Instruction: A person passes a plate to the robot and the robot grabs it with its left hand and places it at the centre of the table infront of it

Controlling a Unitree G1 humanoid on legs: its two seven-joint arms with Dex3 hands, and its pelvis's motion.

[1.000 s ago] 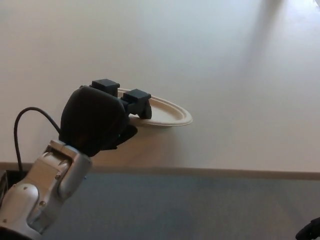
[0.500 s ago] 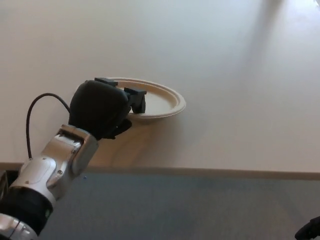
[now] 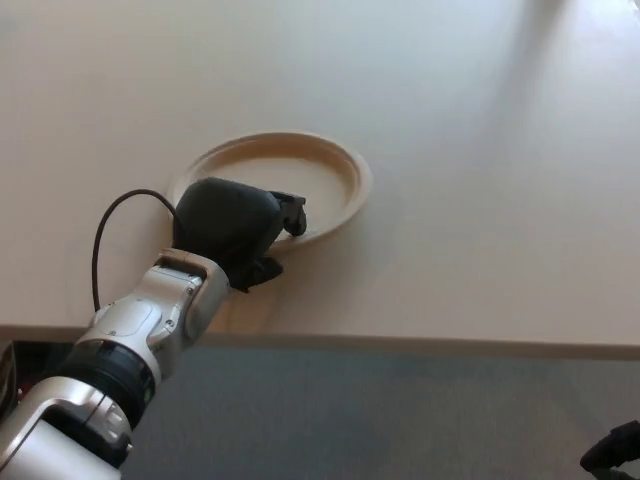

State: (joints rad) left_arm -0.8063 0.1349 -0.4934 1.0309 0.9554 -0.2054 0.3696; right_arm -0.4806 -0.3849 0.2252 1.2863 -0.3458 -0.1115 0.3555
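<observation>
On the table [image 3: 480,200], the left hand [image 3: 232,228] grips the plain, unmarked plate [image 3: 300,170] by its near rim.

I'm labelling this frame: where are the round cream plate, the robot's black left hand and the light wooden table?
round cream plate [image 3: 320,170]: head view, far inner rim.
black left hand [image 3: 232,226]: head view, back of hand.
light wooden table [image 3: 480,200]: head view, bare top.

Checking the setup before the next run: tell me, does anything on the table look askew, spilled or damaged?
Nothing stands out. The plate lies flat and whole on the table, right side up, with the left robot hand closed on its near rim. No spill or crack shows.
</observation>
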